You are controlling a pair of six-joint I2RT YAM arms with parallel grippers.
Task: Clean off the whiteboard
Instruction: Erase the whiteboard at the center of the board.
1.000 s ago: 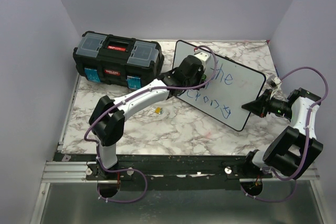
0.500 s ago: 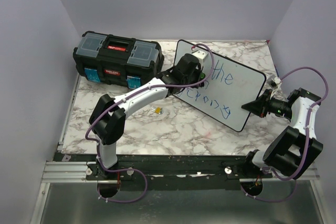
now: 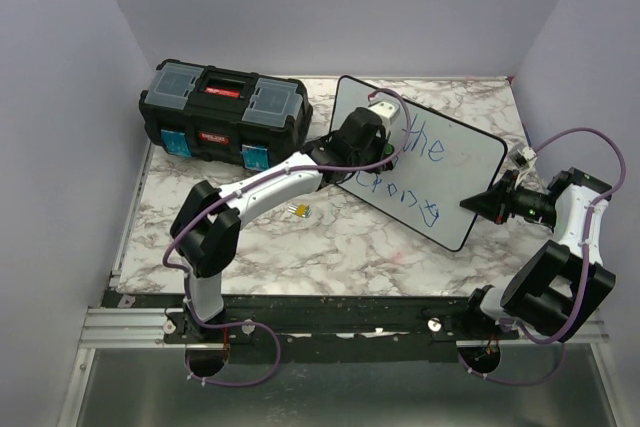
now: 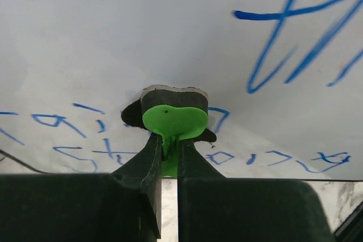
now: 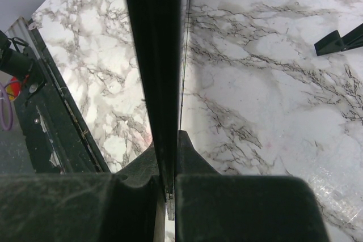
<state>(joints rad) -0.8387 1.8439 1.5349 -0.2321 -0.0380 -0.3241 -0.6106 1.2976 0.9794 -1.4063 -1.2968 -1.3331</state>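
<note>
The board stood tilted on the right rear part of the bench, its long side running from back left to front right. Blue lettering crossed its middle in 2 lines, the lower one running almost to its left short edge.

The left hand was closed tight on the green tab of an eraser, whose dark pad was pressed flat to the board, just above the lower line of writing and left of the upper word. The right hand was clamped on the board's thin black rim, about halfway along the right short edge, with the edge running straight out between its fingers.

The board's back left corner came close to the right end of the toolbox, with a narrow gap between them. Its far long edge lay near the bench's back edge, and the right wall stood just beyond the right arm. Open marble lay in front of the board, between the 2 arms, holding only a small yellow piece near the left forearm.
</note>
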